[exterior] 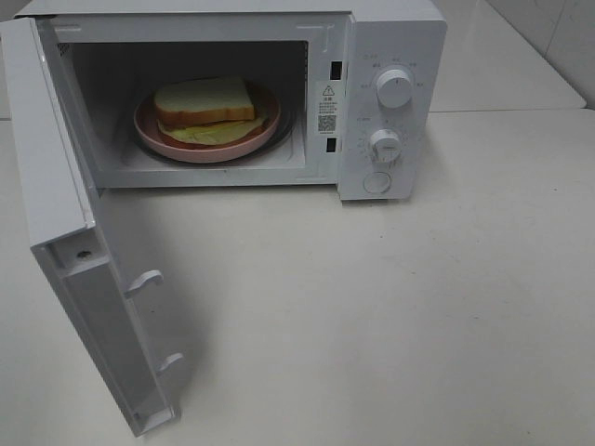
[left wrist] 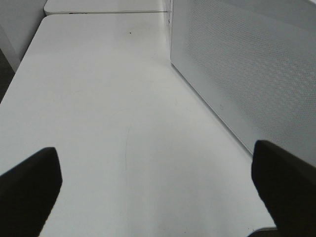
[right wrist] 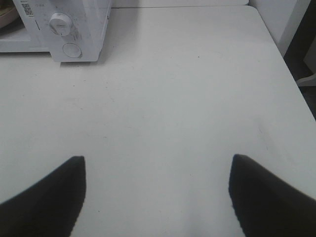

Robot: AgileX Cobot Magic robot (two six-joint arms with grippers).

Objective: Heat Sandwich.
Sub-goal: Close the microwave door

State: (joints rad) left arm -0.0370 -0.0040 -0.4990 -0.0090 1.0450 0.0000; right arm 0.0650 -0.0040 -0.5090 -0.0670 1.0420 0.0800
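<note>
Pale bench [exterior: 418, 307] bearing white microwave [exterior: 400, 46]. Sandwich [exterior: 204, 100] resting on pink plate [exterior: 214, 153] inside cavity: loading judged done. Door [exterior: 65, 186] standing wide open, awaiting closing; knobs [exterior: 394, 88] awaiting setting. Left claw [left wrist: 157, 190] and right claw [right wrist: 158, 197] both spread, gripping nothing, hovering over bench.

Your microwave [exterior: 390, 56] stands at the back of the table [exterior: 418, 307], its door [exterior: 56, 186] swung open to the left, toward the front. Inside, the sandwich [exterior: 204, 102] lies on the plate [exterior: 186, 149]. On its right panel, an upper knob [exterior: 394, 87] sits over a lower knob [exterior: 384, 145].
</note>
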